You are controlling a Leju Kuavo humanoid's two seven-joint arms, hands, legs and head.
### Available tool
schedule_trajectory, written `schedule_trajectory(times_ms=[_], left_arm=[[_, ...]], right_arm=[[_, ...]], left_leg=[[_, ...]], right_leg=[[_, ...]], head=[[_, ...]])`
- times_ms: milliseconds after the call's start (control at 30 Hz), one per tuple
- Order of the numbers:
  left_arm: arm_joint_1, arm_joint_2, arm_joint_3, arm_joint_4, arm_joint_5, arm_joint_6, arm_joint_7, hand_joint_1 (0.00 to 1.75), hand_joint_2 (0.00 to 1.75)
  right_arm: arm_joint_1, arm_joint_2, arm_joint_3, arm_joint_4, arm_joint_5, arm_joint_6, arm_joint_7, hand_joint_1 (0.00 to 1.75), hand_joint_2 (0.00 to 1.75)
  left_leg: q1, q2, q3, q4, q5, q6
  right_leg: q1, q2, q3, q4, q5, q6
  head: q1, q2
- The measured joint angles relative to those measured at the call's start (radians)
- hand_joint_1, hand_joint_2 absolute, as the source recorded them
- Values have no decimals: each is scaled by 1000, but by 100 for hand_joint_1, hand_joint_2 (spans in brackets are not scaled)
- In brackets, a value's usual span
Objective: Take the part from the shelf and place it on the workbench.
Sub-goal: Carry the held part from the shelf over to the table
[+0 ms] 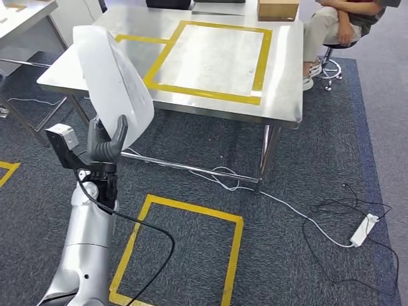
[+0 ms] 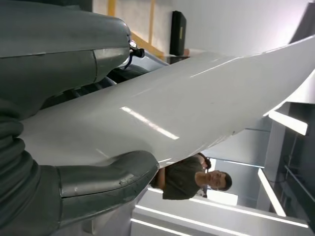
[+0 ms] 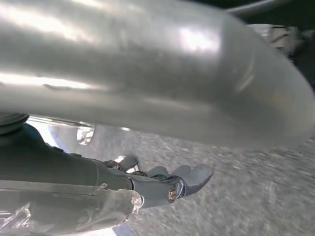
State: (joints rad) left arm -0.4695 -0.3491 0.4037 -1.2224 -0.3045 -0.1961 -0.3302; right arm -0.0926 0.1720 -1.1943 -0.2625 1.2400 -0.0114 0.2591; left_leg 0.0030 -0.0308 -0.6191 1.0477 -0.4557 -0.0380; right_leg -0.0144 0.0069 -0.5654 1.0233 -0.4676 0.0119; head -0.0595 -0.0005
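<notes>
White plastic, one curved panel: the part (image 1: 113, 83), gripped at its lower end by the left hand (image 1: 106, 145). Thumb (image 1: 116, 137) pressed across the near face, darker fingers behind. Long axis running up and away from the hand, tilted back toward the left; upper end broad and rounded, lower end narrowing into the grip. Held in the air, above the hand, overlapping the near left corner of the tabletop (image 1: 284, 95) in the head view but not resting on it. Seen again from the left wrist as a broad glossy sheet (image 2: 178, 108) stretching away from the hand (image 2: 74, 123), clamped between thick grey thumb (image 2: 111, 179) and the cover on the other side.

Right hand (image 3: 156, 184): fingers close together and slightly curved, holding nothing, hanging over grey carpet (image 3: 241, 196).

One steel tabletop ahead of the left hand, carrying one large yellow tape rectangle (image 1: 211, 57) and one cardboard box (image 1: 277, 9) at the far edge. One yellow tape square (image 1: 185, 255) on the carpet just right of the left arm. One white power strip (image 1: 364, 229) with cables, far to the right. One seated person (image 1: 336, 25) beyond the far right corner of the tabletop.
</notes>
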Motion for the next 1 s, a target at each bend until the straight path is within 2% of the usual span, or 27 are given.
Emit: schedule_trajectory(times_ms=[33, 100, 133, 167, 200, 233, 267, 300, 333, 367, 433, 467, 500, 533, 600, 633, 667, 700, 767, 800, 833, 933, 1000], left_arm=[[0, 0, -3, -6, 0, -2, 0, 175, 175], [5, 0, -5, -9, -1, -4, 0, 175, 175], [9, 1, -5, -9, -2, -5, 0, 175, 175], [12, 2, -6, -10, -4, -5, 1, 175, 175], [14, 3, -6, -12, -9, -5, 1, 175, 175], [15, 4, -8, -14, -17, -6, 1, 175, 175], [16, 7, -10, -16, -28, -8, 1, 175, 175], [16, 9, -13, -17, -41, -10, 1, 175, 175], [18, 11, -19, -18, -53, -13, 2, 175, 175], [19, 13, -26, -17, -63, -14, 2, 175, 175], [23, 16, -41, -17, -77, -15, 0, 175, 175], [24, 18, -47, -17, -81, -15, -1, 175, 175], [27, 19, -53, -16, -83, -16, -3, 175, 175], [32, 20, -57, -15, -85, -16, -4, 175, 175], [48, 24, -61, -10, -86, -16, -6, 175, 175], [59, 26, -61, -7, -86, -16, -6, 175, 175], [67, 27, -61, -4, -86, -16, -6, 175, 175], [71, 29, -62, -2, -86, -16, -6, 175, 175], [72, 29, -65, 0, -86, -16, -6, 175, 175], [70, 29, -67, 0, -86, -16, -6, 175, 175], [69, 30, -68, 1, -86, -16, -6, 175, 175], [62, 32, -74, 1, -84, -16, -4, 175, 175], [57, 32, -79, 1, -83, -16, -3, 175, 175]], right_arm=[[1, 0, -3, 0, -2, 0, -1, 0, 0], [4, 0, -8, 0, -3, 0, -1, 0, 0], [6, 0, -9, 0, -3, 0, -1, 0, 0], [8, 0, -11, 0, -3, 0, -1, 0, 0], [10, 0, -11, 0, -1, 0, -1, 0, 0], [11, 1, -12, 0, 1, -1, -1, 0, 0], [10, 2, -12, 0, 3, -2, -1, 0, 0], [9, 2, -11, 0, 6, -3, -2, 0, 0], [8, 2, -11, 0, 7, -4, -3, 0, 0], [6, 2, -11, 0, 8, -3, -4, 0, 0], [3, 2, -11, 0, 9, -3, -5, 0, 0], [1, 2, -11, 0, 9, -2, -6, 0, 0], [0, 2, -11, 0, 9, 0, -8, 0, 0], [-1, 2, -11, 0, 9, 2, -9, 0, 0], [3, 2, -11, 0, 8, 6, -11, 0, 0], [7, 2, -11, 0, 8, 6, -11, 0, 0], [11, 2, -11, 0, 8, 7, -11, 0, 0], [14, 2, -11, 0, 8, 7, -11, 0, 0], [20, 3, -11, 0, 7, 7, -12, 0, 0], [22, 3, -11, 1, 7, 7, -12, 0, 0], [22, 4, -12, 2, 7, 7, -12, 0, 0], [19, 4, -11, 2, 7, 7, -13, 0, 0], [17, 4, -11, 2, 7, 7, -14, 0, 0]], left_leg=[[1, 10, -34, 59, -16, -5], [3, 19, -129, 190, -41, -10], [3, 19, -165, 223, -29, -10], [4, 20, -184, 219, 3, -9], [4, 20, -184, 177, 56, -7], [3, 22, -169, 109, 118, -3], [0, 26, -149, 50, 159, 0], [-3, 29, -128, -1, 177, 6], [-6, 32, -114, -28, 174, 12], [-9, 30, -106, -33, 153, 20], [-5, 23, -96, -40, 132, 34], [-3, 20, -90, -43, 122, 40], [-1, 19, -80, -45, 112, 46], [0, 18, -68, -48, 102, 50], [-1, 18, -42, -52, 81, 56], [-2, 16, -29, -52, 70, 56], [-2, 14, -16, -53, 60, 55], [-2, 11, -4, -53, 51, 53], [-3, 5, 16, -52, 36, 46], [-4, 3, 21, -51, 31, 42], [-6, 1, 21, -48, 27, 39], [-9, 0, 14, -44, 31, 41], [-9, 2, 15, -47, 37, 44]], right_leg=[[-1, -2, 11, -1, -8, -4], [-1, -4, 34, -1, -30, -6], [-2, -5, 49, -1, -43, -5], [-2, -5, 66, -1, -57, -2], [-3, -5, 87, -2, -73, 1], [-4, -5, 107, -3, -90, 5], [-3, -5, 124, -6, -106, 11], [-2, -5, 137, -11, -119, 17], [0, -6, 148, -21, -128, 23], [1, -8, 159, -33, -133, 29], [0, -13, 182, -56, -141, 39], [1, -14, 182, -46, -150, 42], [2, -14, 166, -11, -168, 43], [3, -12, 132, 51, -193, 42], [7, -9, 39, 202, -240, 37], [9, -8, -2, 251, -238, 36], [10, -7, -32, 263, -208, 36], [9, -7, -47, 236, -154, 38], [6, -5, -54, 126, -27, 42], [4, -4, -49, 79, 12, 42], [3, -2, -41, 44, 26, 42], [1, 7, -26, 7, 11, 40], [2, 12, -26, 5, 10, 38]], head=[[-3, 0], [-5, 0], [-6, 0], [-5, 0], [-5, 0], [-5, 0], [-4, 0], [-5, 0], [-3, 0], [-2, 0], [0, 0], [1, 0], [3, 0], [5, 0], [8, 0], [8, 0], [8, 0], [8, 0], [9, 0], [8, 0], [8, 0], [6, 0], [5, 0]])
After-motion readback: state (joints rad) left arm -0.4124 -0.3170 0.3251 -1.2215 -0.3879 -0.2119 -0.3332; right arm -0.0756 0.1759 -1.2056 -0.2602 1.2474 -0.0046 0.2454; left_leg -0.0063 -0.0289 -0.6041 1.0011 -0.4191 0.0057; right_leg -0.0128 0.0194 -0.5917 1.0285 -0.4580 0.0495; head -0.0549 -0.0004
